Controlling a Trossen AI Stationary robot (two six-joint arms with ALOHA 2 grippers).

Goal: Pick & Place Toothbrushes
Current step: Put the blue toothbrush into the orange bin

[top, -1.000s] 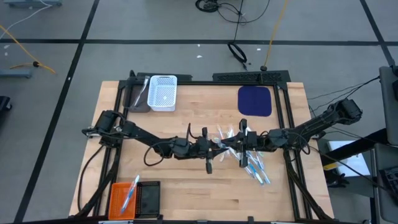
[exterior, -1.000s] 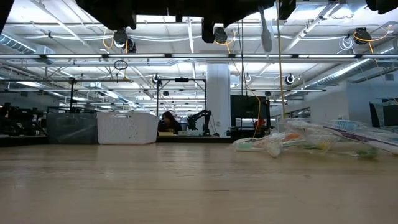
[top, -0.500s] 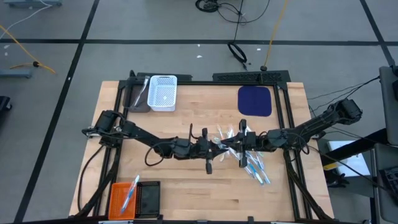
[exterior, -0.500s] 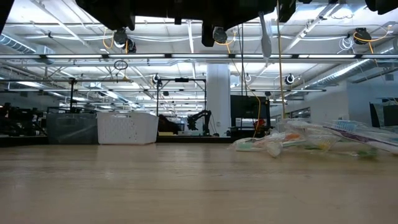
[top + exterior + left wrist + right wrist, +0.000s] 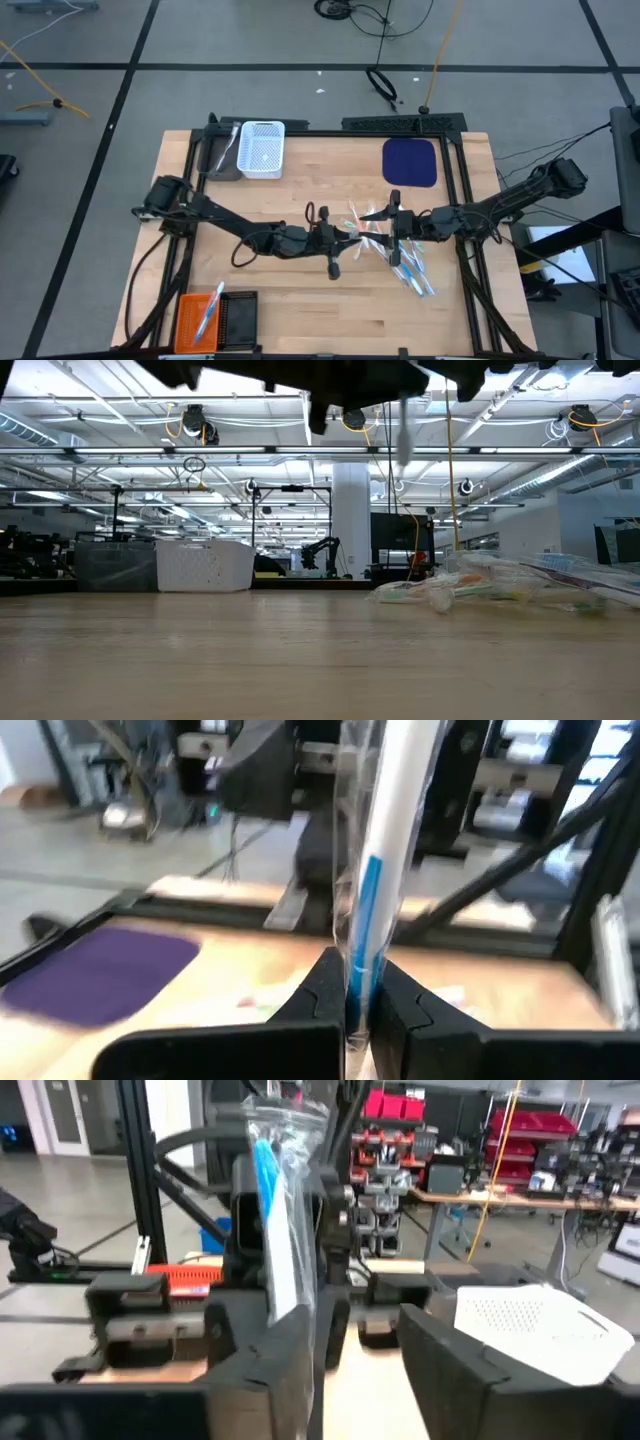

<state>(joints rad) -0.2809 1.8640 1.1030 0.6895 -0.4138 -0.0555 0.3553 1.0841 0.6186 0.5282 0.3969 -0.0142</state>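
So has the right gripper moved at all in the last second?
Yes. In the high view the right gripper has drawn back slightly toward the navy pad and opened, leaving the wrapped toothbrush with the left gripper.

Wood table (image 5: 300,190): toothbrushes (image 5: 408,268), white basket (image 5: 262,150), purple mat (image 5: 410,162).

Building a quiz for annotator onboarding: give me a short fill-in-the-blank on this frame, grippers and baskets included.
1. The left gripper is shut on a wrapped ____ with a blue and white handle.
2. The right gripper has its fingers ____.
3. The white basket sits at the table's far edge, beside a ____ basket.
4. The blue toothbrush at the near left corner lies in the ____ basket.

Missing words: toothbrush; open; grey; orange
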